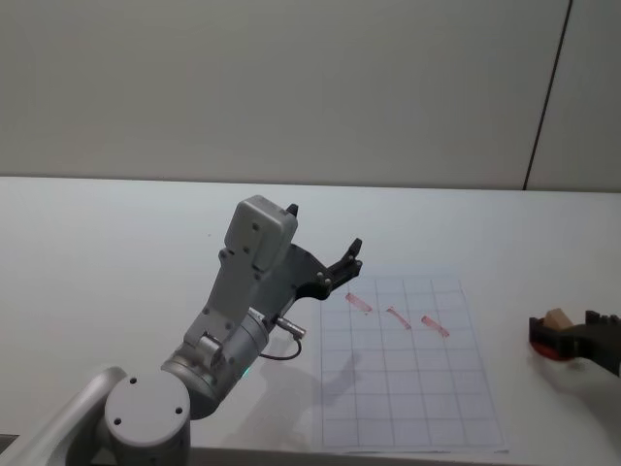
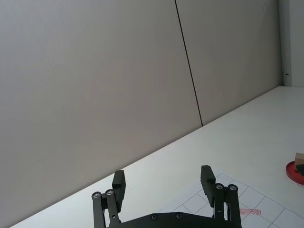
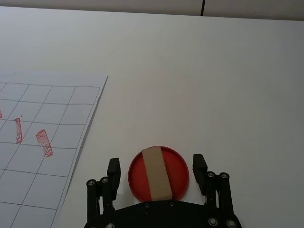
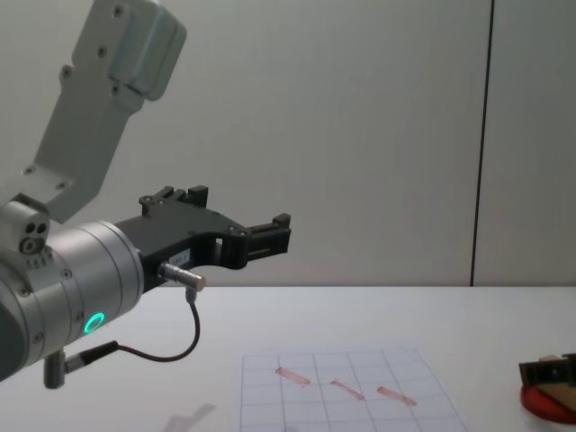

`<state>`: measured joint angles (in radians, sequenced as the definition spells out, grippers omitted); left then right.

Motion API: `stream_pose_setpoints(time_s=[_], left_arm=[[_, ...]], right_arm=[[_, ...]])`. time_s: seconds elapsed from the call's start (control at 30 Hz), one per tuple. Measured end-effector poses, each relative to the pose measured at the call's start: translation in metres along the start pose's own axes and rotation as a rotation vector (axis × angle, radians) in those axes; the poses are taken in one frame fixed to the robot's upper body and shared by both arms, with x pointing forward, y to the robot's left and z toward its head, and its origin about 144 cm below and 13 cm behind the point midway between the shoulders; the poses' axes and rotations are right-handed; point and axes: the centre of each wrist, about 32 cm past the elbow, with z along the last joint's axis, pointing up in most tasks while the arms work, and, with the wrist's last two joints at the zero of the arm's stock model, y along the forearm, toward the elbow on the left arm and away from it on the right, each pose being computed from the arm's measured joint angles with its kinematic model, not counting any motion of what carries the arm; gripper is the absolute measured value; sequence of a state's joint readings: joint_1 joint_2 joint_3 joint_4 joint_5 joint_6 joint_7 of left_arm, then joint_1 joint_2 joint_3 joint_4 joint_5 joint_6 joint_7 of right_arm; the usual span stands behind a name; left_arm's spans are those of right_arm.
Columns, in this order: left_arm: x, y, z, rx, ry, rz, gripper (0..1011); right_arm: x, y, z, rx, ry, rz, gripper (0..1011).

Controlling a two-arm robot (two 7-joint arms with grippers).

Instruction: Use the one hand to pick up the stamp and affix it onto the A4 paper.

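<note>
The right gripper [image 3: 156,163] is open around the stamp [image 3: 157,175] on the red ink pad [image 3: 182,172], not lifted yet. The A4 paper [image 1: 417,379] has 3 marks. The left gripper [image 2: 163,172] hangs open

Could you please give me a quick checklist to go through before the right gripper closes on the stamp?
1. Right gripper open: ok, fingers apart.
2. Stamp centred between the fingers: ok; it lies on the red ink pad.
3. Fingers at stamp height, above the pad's rim: cannot tell.
4. Free room on the A4 paper: ok; three stamp marks sit in the far rows, and the nearer squares are bare.
5. Left gripper out of the way: ok; open, raised well above the table by the paper's far left corner.
</note>
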<state>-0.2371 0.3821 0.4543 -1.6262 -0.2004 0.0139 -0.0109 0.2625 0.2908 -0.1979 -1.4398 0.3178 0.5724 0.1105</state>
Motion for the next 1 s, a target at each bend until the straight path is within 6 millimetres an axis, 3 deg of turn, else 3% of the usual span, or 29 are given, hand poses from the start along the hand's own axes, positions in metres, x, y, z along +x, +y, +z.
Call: stream_pose_setpoints(time_s=[0.33,0.77,1.0], left_arm=[[0.0000,0.0000,0.0000,0.000,0.000,0.000,1002],[0.0000,0.0000,0.0000,0.000,0.000,0.000,1002],[0.0000,0.0000,0.0000,0.000,0.000,0.000,1002]], right_arm=[[-0.0004,0.0010,0.0005,-0.001,0.001,0.000,705],[-0.0006,0.0015,0.0007,-0.001,0.001,0.000,262],[-0.0006,0.0017,0.0007,-0.001,0.001,0.000,214]])
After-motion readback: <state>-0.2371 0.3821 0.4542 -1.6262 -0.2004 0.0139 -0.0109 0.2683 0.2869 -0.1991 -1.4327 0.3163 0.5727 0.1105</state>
